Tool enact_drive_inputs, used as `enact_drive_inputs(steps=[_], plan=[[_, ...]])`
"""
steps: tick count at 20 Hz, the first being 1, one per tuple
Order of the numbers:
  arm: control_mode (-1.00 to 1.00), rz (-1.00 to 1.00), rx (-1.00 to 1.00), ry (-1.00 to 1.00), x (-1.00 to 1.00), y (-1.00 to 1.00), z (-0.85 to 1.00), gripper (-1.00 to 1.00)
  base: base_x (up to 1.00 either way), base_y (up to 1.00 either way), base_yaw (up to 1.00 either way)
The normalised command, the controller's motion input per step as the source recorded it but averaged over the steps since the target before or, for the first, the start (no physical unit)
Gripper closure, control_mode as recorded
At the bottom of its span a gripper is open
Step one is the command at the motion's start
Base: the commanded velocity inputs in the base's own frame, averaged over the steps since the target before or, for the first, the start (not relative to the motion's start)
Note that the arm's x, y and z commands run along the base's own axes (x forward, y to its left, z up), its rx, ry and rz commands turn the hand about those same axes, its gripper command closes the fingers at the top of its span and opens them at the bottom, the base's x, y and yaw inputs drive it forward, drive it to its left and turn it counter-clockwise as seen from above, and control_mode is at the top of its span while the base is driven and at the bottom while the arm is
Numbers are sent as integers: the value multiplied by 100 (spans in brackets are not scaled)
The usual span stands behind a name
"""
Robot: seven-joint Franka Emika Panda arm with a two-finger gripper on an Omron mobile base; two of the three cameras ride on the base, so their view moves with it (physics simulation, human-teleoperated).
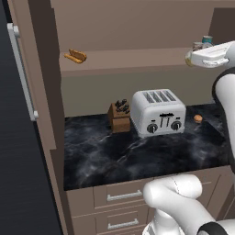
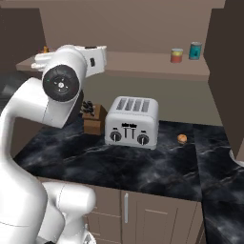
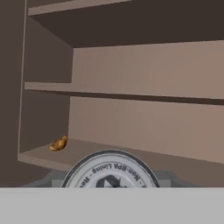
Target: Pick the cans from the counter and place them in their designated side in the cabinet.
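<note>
My gripper (image 3: 110,180) is shut on the cream-yellow can (image 3: 109,168), whose silver printed lid rises at the bottom of the hand view. In the left base view the hand holds this can (image 1: 188,58) level with the front edge of the cabinet shelf (image 1: 137,59), at its right part. The red-orange can (image 2: 177,55) stands upright on the right end of that shelf, next to a teal-blue can (image 2: 195,50). Below lies the black marble counter (image 1: 114,156). The hand view faces the open cabinet (image 3: 144,74) and its plain shelf boards.
A pastry (image 1: 75,56) lies on the shelf's left end. A silver toaster (image 1: 158,112), a knife block (image 1: 119,117) and a small orange thing (image 1: 198,118) stand on the counter. Drawers with silver handles (image 1: 124,196) run below.
</note>
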Motion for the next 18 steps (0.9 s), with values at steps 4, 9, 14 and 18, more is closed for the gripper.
enact_drive_inputs(steps=[4,9,14,18], plan=[[-100,0,-8,0,8,-22,0,100,0,0,0],[-100,-1,-8,0,12,-20,0,100,0,0,0],[-100,-3,-9,0,14,-18,0,100,0,0,0],[-100,-5,-7,3,16,-11,0,100,0,0,0]])
